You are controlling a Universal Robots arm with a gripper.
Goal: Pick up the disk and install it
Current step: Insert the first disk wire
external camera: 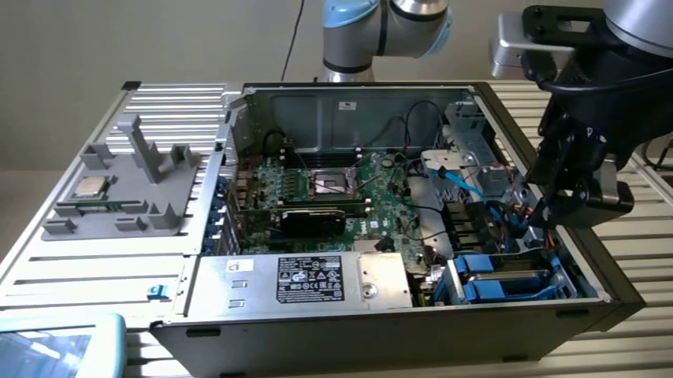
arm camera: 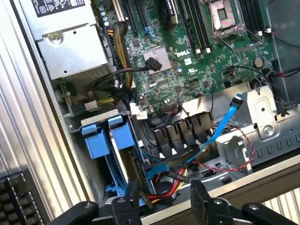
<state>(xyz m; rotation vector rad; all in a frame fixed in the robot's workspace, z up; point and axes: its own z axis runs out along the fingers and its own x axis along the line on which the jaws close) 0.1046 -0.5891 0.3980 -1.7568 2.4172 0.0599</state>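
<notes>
Gripper (external camera: 568, 206) hangs over the case (external camera: 347, 346) wall at the exterior view's right, jaws apart w/ nothing between them. Its black fingers (arm camera: 201, 199) point down at the drive bay. Disk (external camera: 494, 282) sits in that bay, in the case's near corner beside the boxy steel PSU (external camera: 305, 279). Prob. seated already, since its glossy blue plastic carrier (arm camera: 101, 140) lies level inside. Green mobo (external camera: 358, 197) and loose red, yellow and blue cables are close by.
</notes>
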